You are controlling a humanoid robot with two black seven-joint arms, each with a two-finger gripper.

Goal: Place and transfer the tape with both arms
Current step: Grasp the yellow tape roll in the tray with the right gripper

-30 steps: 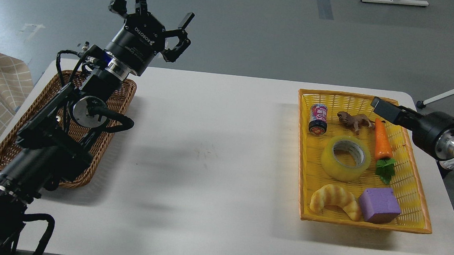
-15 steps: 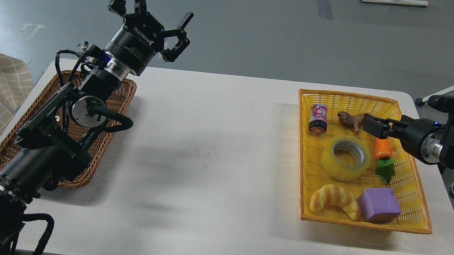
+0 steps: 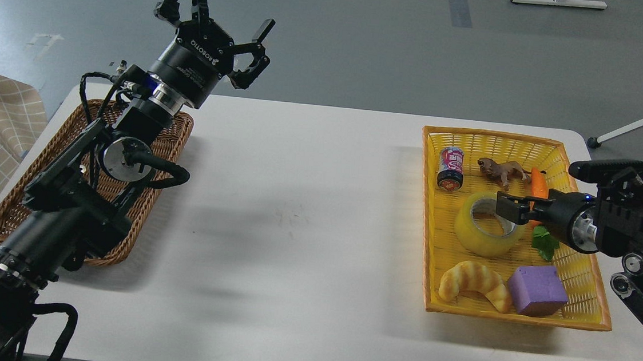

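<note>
Now | left hand (image 3: 227, 29) splayed | right hand (image 3: 507, 208) unclear, over glossy round tape (image 3: 481, 233)

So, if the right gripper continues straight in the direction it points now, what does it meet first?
Probably the translucent yellow tape roll: the right gripper points left over its core, though its height is unclear.

We can read only one word, the white brand name ROBOTIQ, printed along the black body of our left gripper (image 3: 218, 9), while smaller white lettering beside it and the red-and-blue label on the small can (image 3: 451, 168) in the yellow basket (image 3: 584, 270) are too blurred to read.
</note>
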